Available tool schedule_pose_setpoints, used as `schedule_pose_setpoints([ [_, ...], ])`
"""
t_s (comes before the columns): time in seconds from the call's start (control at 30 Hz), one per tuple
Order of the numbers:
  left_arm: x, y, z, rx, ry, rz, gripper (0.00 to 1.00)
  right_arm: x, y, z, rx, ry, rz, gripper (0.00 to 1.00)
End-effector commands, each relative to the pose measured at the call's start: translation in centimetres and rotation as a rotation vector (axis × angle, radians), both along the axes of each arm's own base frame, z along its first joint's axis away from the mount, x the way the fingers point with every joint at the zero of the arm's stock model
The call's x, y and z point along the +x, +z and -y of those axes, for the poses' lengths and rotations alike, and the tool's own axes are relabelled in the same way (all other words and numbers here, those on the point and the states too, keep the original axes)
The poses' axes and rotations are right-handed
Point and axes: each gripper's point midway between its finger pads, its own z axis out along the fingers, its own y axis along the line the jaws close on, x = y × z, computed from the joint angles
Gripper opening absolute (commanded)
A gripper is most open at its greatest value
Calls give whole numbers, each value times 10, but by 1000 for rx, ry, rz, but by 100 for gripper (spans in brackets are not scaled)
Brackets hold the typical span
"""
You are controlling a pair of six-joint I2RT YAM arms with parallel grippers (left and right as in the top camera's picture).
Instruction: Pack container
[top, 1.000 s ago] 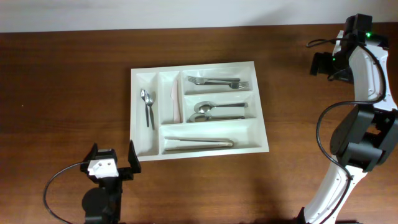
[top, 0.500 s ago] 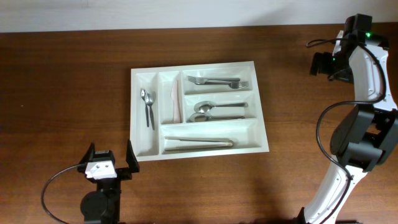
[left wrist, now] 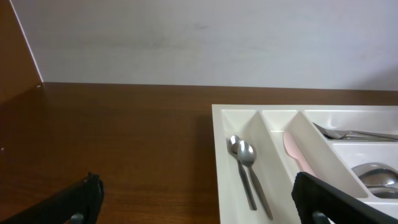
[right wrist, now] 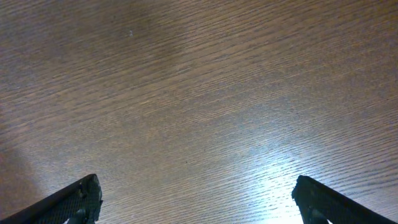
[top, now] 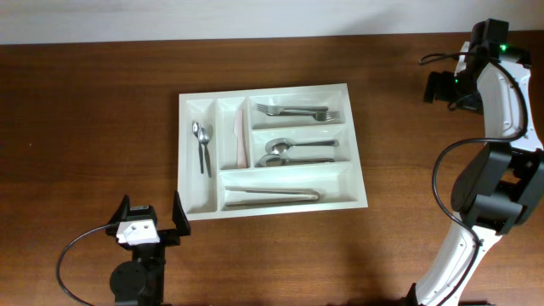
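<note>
The white container [top: 263, 89] lies mid-table with five compartments. Two small spoons [top: 202, 146] lie in its left narrow slot and a pale pink utensil [top: 240, 140] in the second. Forks [top: 293, 111], larger spoons [top: 293, 152] and knives [top: 270, 195] fill the three long slots. My left gripper [top: 151, 206] is open and empty, just off the container's front left corner. In the left wrist view it [left wrist: 199, 208] faces the container's rim [left wrist: 217, 155] and the small spoons [left wrist: 245, 168]. My right gripper [top: 442, 87] hangs open and empty far to the right, above bare wood [right wrist: 199, 93].
A pale wall [left wrist: 205, 37] runs along the table's far edge. The right arm's base and cable [top: 493, 195] occupy the right side. Dark wood table [top: 93, 127] surrounds the container on all sides.
The left gripper held almost still. The right arm and the cutlery have not moved.
</note>
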Motion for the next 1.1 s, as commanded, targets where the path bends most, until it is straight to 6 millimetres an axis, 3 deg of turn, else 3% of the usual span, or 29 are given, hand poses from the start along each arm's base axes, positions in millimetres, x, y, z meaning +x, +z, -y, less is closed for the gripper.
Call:
schedule_pose_setpoints([
  [0.0, 0, -1, 2, 21, -14, 1, 99, 4, 24, 1, -12, 6, 53, 99],
  [0.2, 0, -1, 2, 21, -14, 1, 99, 2, 23, 0, -6, 6, 46, 99],
  [0.3, 0, -1, 2, 21, -14, 1, 99, 0, 28, -26, 113, 22, 56, 99],
  [0.43, 0, -1, 2, 21, -14, 1, 99, -6, 74, -57, 154, 82, 132, 99],
  [0.53, 0, -1, 2, 21, -14, 1, 99, -12, 124, -77, 121, 141, 236, 99],
  [0.63, 0, -1, 2, 21, -14, 1, 99, -22, 160, -100, 68, 267, 317, 99],
  [0.77, 0, -1, 2, 21, -14, 1, 99, -47, 190, -135, -34, 446, 436, 99],
  [0.9, 0, -1, 2, 21, -14, 1, 99, -76, 195, -155, -88, 495, 582, 99],
  [1.07, 0, -1, 2, 21, -14, 1, 99, -126, 181, -170, -108, 532, 807, 99],
])
